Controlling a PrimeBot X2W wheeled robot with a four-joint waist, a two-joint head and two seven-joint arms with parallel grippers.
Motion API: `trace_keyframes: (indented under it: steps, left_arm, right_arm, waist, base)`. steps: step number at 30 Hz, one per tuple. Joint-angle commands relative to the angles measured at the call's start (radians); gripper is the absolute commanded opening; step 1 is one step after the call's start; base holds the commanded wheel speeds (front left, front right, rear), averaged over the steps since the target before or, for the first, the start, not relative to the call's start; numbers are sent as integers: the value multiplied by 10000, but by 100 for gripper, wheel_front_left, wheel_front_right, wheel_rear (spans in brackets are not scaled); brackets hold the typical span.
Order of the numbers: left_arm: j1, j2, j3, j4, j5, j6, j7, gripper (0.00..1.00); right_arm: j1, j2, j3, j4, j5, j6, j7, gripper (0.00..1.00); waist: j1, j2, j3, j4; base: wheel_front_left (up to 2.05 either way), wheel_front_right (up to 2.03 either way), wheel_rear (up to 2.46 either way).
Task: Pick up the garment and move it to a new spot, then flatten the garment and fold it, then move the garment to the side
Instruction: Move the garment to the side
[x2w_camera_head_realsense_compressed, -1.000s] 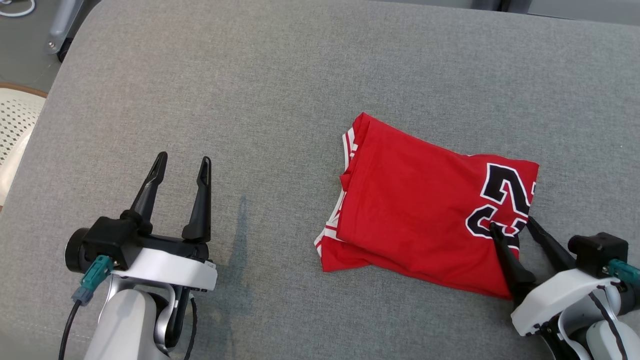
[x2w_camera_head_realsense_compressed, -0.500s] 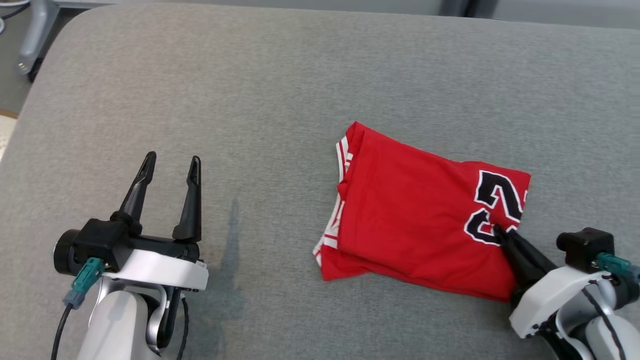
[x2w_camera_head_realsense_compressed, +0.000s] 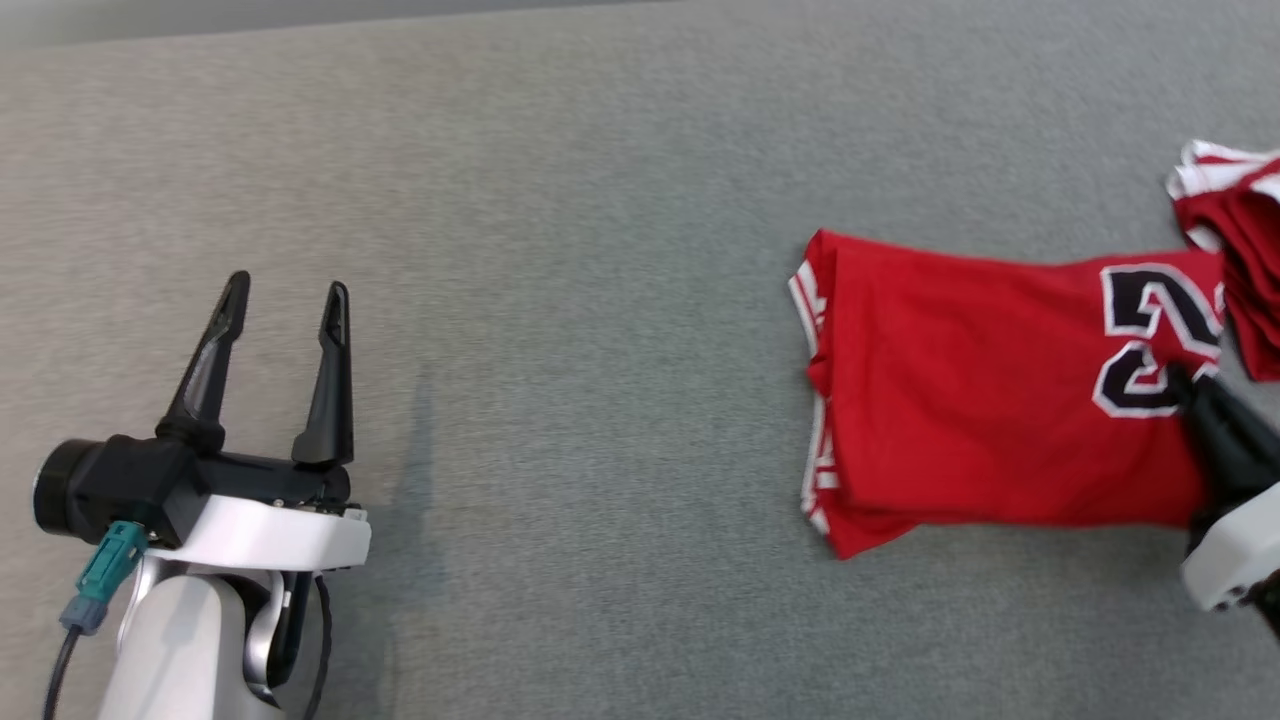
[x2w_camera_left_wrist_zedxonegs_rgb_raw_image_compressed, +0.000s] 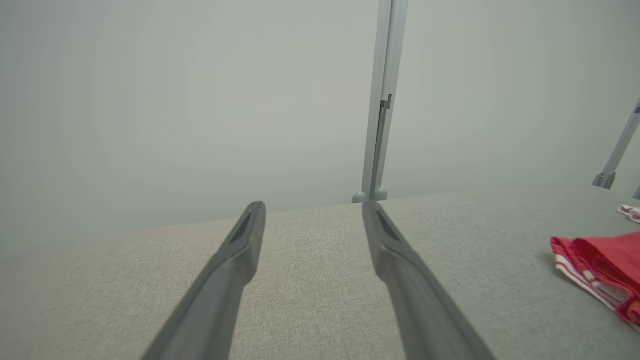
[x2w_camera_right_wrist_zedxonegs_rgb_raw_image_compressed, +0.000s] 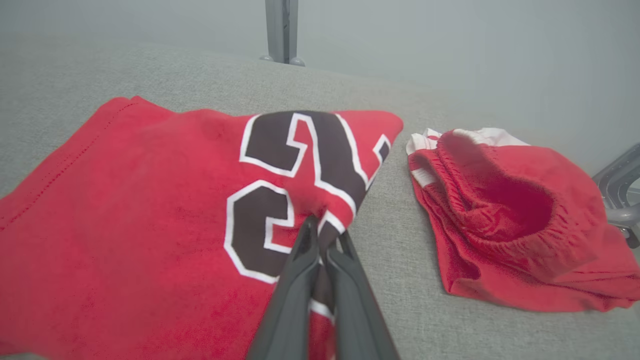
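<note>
Though cut off at the edge, right pincer (x2w_camera_head_realsense_compressed: 1183, 377) clamps the jersey (x2w_camera_head_realsense_compressed: 960, 400); left pincer (x2w_camera_head_realsense_compressed: 288, 290) gapes

The left gripper (x2w_camera_head_realsense_compressed: 288, 285) sits at the lower left of the head view. Its two long dark fingers are spread wide apart and point up and slightly rightward. Behind them, its white wrist housing (x2w_camera_head_realsense_compressed: 270, 535) tops a pale forearm (x2w_camera_head_realsense_compressed: 185, 650) that rises from the bottom edge. The right gripper (x2w_camera_head_realsense_compressed: 1185, 378) reaches in from the lower right edge, angled up and to the left. Its fingers are pressed together, pinching a fold of the red jersey (x2w_camera_head_realsense_compressed: 980, 400) near its right edge.
</note>
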Motion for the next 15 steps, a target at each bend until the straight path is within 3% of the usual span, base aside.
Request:
trace_keyframes:
  steps: [1, 9, 15]
  left_arm:
    - [-156, 100, 24, -94, 88, -17, -30, 100]
    - [-706, 591, -25, -782, 173, -63, 243, 100]
    - [-1107, 1014, -18, -1425, 282, -65, 565, 100]
  right_arm:
    - [-197, -120, -149, -140, -24, 0, 53, 0]
    - [-2138, -847, -397, -353, -9, -2, -24, 0]
    - [-3386, -2079, -1003, 171, 183, -2, -133, 0]
  waist:
    - [0, -1, 451, -545]
    - [0, -1, 1738, -1419]
    - [0, -1, 2662, -1691]
  base:
    - [0, 0, 0]
    - [0, 0, 0]
    - [0, 0, 0]
